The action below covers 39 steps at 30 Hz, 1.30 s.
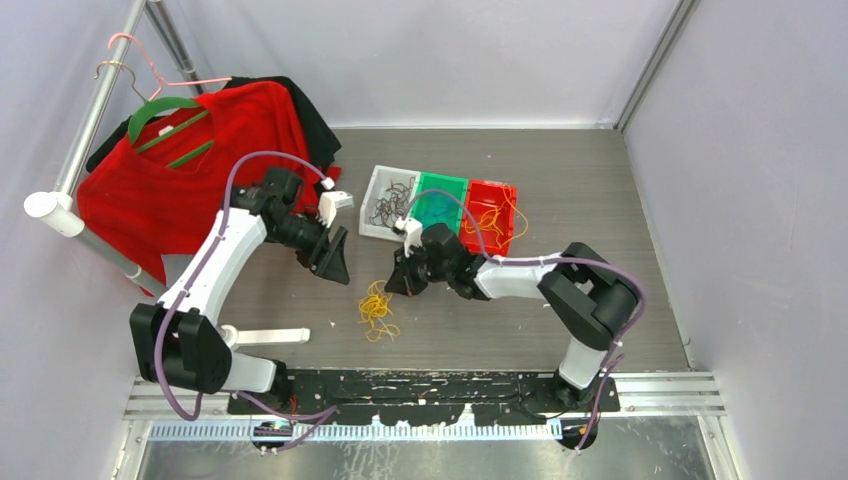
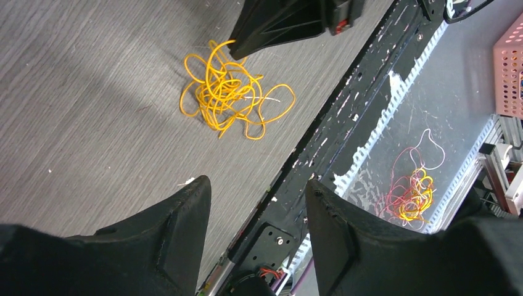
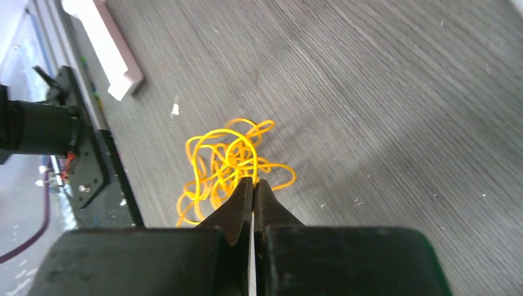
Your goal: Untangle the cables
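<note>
A tangle of yellow-orange cable (image 1: 377, 310) lies on the grey table in front of both arms; it also shows in the left wrist view (image 2: 225, 92) and the right wrist view (image 3: 225, 163). My right gripper (image 1: 393, 287) is low over its far edge, jaws closed, with a yellow strand running into the tips (image 3: 253, 182). My left gripper (image 1: 338, 258) is open and empty, held above the table to the left of the tangle (image 2: 256, 185). Dark cables lie in a white tray (image 1: 372, 222), more yellow ones in a red tray (image 1: 511, 192). No blue cable shows.
A green tray (image 1: 440, 183) sits between the white and red trays. A red shirt (image 1: 170, 190) hangs on a rack at the left. A white bar (image 1: 265, 337) lies near the left base. Below the table's front edge lies a pink-yellow cord tangle (image 2: 413, 194).
</note>
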{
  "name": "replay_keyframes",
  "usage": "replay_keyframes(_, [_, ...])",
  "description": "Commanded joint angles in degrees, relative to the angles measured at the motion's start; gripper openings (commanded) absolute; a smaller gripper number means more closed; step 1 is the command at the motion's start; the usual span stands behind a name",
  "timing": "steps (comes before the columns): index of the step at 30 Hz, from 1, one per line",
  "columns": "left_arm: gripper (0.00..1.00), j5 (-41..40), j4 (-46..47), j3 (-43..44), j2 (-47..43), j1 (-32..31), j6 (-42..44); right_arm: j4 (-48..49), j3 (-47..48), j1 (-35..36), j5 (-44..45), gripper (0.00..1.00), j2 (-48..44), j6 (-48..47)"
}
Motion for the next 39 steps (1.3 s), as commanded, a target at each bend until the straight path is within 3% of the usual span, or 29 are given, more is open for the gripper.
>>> replay_keyframes(1, [0.58,2.2,-0.3,2.1,-2.9,0.2,-0.4,-3.1,3.6,0.3,0.1,0.01,-11.0,-0.2])
replay_keyframes(6, [0.62,7.1,2.4,0.4,-5.8,0.1,-4.6,-13.5,10.1,2.8,2.7,0.01,-16.4,0.1])
replay_keyframes(10, [0.76,10.6,5.9,-1.5,-9.2,0.0,-8.9,-19.1,14.2,5.6,3.7,0.01,-16.8,-0.6])
replay_keyframes(12, [0.78,11.7,7.4,-2.2,-10.0,0.0,-10.7,-18.6,14.5,6.5,3.7,0.01,-17.2,0.4])
replay_keyframes(23, [0.7,7.5,10.6,-8.8,-14.9,0.0,-4.8,-16.2,15.7,6.6,-0.5,0.01,-20.4,6.7])
replay_keyframes(27, [0.54,11.7,11.2,-9.6,-15.7,0.0,-5.5,-16.2,15.5,6.6,-2.6,0.01,-20.5,7.9])
replay_keyframes(30, [0.34,14.2,12.8,-9.8,-15.6,0.0,-8.8,-15.9,14.8,6.6,-2.5,0.01,-21.0,8.5])
replay_keyframes(34, [0.07,11.7,12.7,-8.9,-14.2,0.0,-10.0,-15.0,13.6,6.6,-0.3,0.01,-21.9,9.6])
replay_keyframes(36, [0.0,9.6,12.1,-8.3,-13.5,0.0,-9.8,-14.8,13.7,6.5,0.2,0.01,-22.0,10.5])
replay_keyframes(39, [0.0,6.7,11.1,-7.0,-13.1,0.0,-9.2,-15.3,14.6,6.5,1.0,0.01,-22.0,10.5])
